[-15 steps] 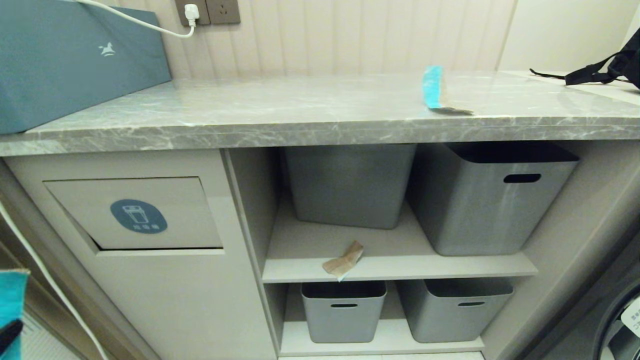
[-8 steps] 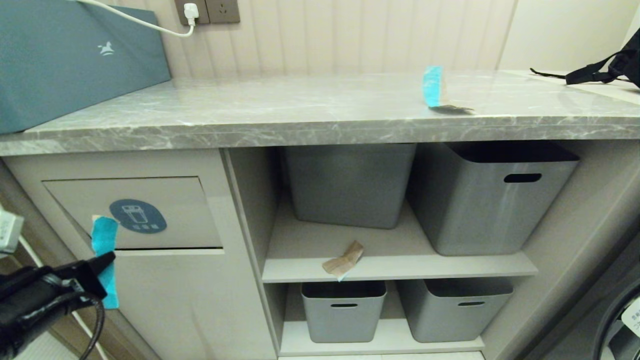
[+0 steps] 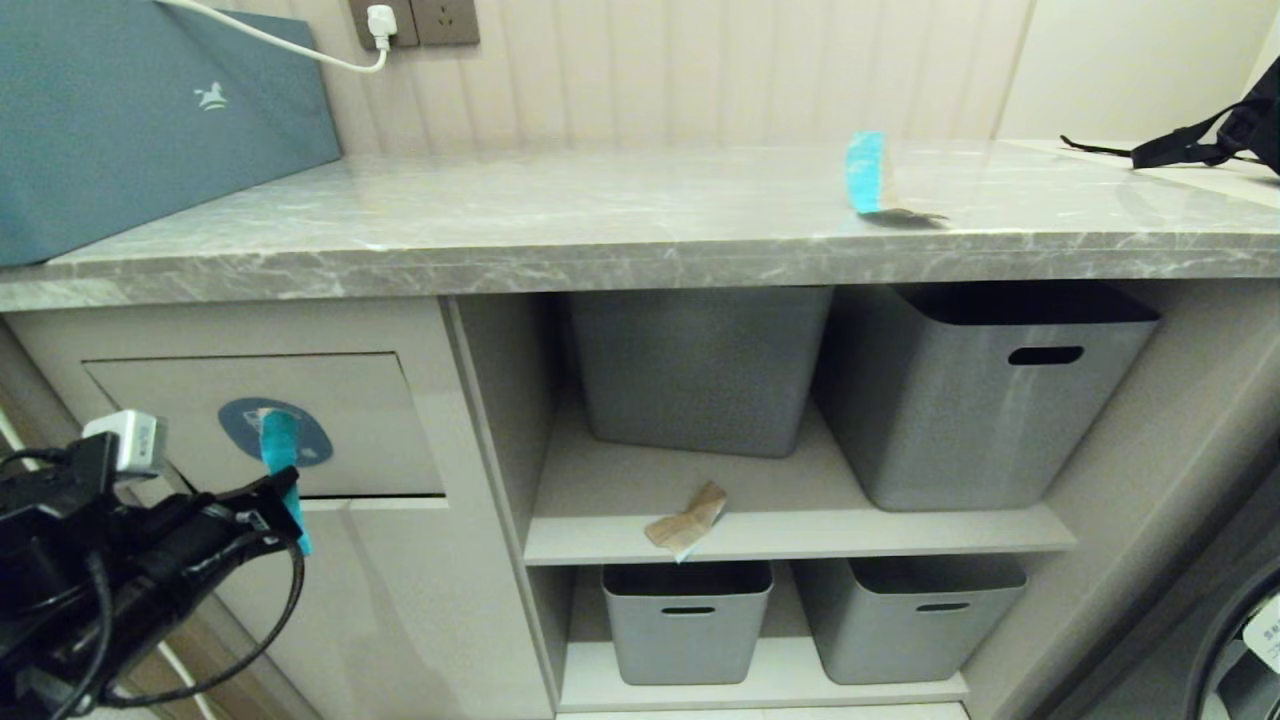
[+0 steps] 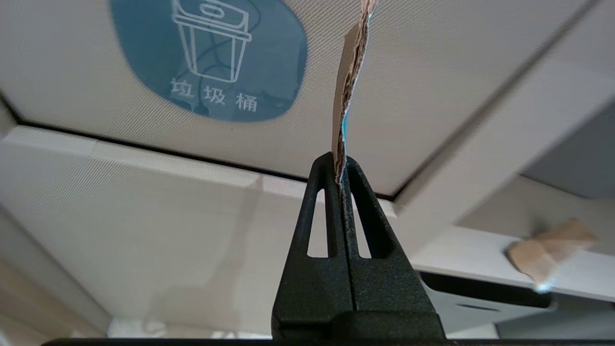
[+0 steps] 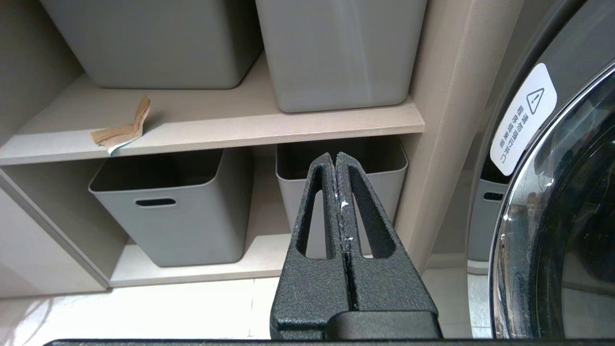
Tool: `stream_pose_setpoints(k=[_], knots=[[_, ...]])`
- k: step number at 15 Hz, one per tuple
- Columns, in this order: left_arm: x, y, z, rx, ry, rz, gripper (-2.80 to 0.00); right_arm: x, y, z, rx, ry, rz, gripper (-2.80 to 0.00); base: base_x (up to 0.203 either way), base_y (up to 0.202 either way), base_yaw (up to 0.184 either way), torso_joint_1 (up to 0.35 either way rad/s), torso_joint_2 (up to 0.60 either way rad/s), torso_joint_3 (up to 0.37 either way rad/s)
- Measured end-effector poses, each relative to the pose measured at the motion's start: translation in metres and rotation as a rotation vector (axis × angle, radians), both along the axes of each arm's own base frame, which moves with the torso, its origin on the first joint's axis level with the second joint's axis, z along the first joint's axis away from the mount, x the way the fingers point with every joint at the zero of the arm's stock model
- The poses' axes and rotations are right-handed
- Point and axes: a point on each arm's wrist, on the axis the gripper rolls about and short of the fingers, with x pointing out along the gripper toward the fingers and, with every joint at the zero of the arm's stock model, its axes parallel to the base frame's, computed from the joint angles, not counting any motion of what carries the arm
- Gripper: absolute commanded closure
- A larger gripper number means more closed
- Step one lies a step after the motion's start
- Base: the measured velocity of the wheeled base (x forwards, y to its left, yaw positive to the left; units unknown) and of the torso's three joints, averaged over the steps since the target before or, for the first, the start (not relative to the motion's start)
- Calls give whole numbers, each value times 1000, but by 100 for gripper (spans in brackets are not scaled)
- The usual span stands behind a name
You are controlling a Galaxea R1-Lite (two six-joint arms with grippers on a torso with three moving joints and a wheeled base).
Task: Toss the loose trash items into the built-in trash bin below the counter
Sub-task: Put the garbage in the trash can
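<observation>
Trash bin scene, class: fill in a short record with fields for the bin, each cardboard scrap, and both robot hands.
Bin: beige cabinet flap with blue oval bin badge, under the grey marble counter, flap not pushed in
Held scrap: torn cyan and brown cardboard scrap, upright, in front of the badge
Left hand: shut on that scrap, at the flap
Shelf scrap: brown cardboard scrap, front edge of the upper shelf
Counter scrap: cyan cardboard scrap, standing on the counter
Right hand: shut, empty, low before the lower grey plastic tubs
</observation>
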Motion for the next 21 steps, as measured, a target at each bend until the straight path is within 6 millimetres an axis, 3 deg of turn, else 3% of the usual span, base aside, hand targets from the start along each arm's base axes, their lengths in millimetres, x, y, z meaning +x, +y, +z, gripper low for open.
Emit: stream_pose_setpoints(k=[11, 19, 21], knots=[[96, 0, -41, -22, -50, -6, 0, 0, 0, 0, 0, 0, 0, 0, 0, 0, 0, 0, 0, 0], [110, -8, -51, -30, -42, -25, 0, 0, 0, 0, 0, 0, 0, 0, 0, 0, 0, 0, 0, 0], [110, -9, -52, -30, -40, -24, -280, 0, 0, 0, 0, 0, 0, 0, 0, 0, 0, 0, 0, 0]])
